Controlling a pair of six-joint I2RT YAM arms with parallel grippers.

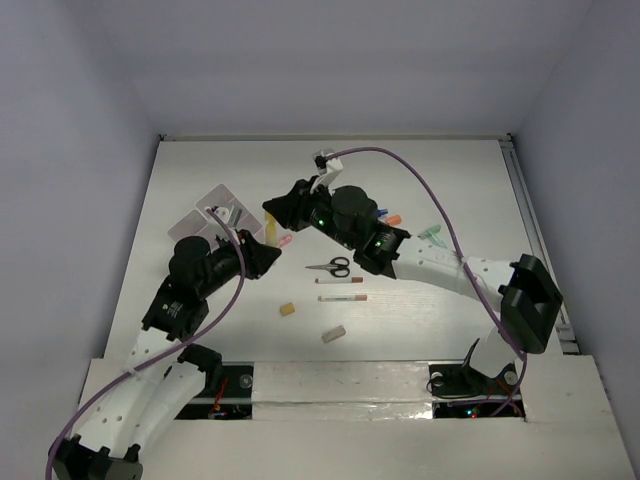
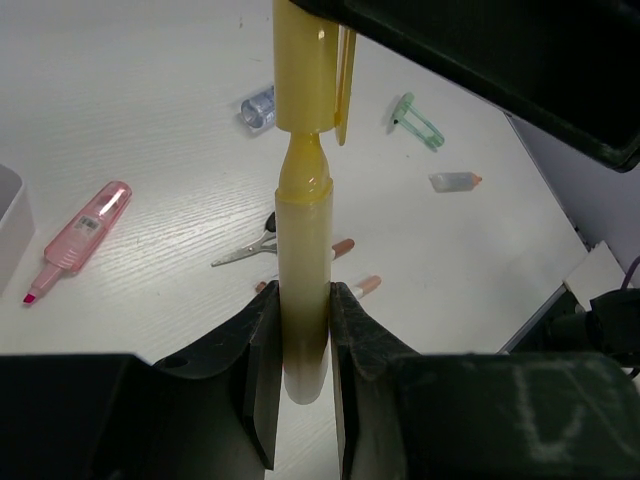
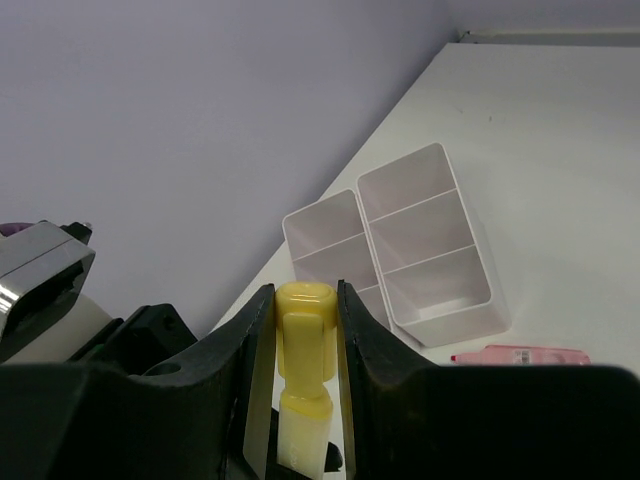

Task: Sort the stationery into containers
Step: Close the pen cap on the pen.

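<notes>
- Top external: my left gripper and right gripper meet nose to nose left of centre, just beside the white tray at mid-left. Loose on the table lie the scissors, two pens below them, a yellow eraser, a beige eraser and, right of the arms, an orange-tipped piece and a green clip. The left arm hides part of the tray here.
- Left wrist: the left jaws are closed tight on the barrel of a yellow marker, which stands up the middle of the frame. Its cap end runs up into the dark bulk of the other gripper. The pink highlighter lies at mid-left on the table.
- Right wrist: the right jaws are pinched on the marker's cap end at bottom centre, so both arms hold the one marker (a hand-over or a cap pull; I cannot tell which). The tray compartments in sight at centre look empty.
- My read: sorting has barely begun. One item is in hand and in the air beside the tray, none shows as binned, and everything else on the table is left to do.
</notes>
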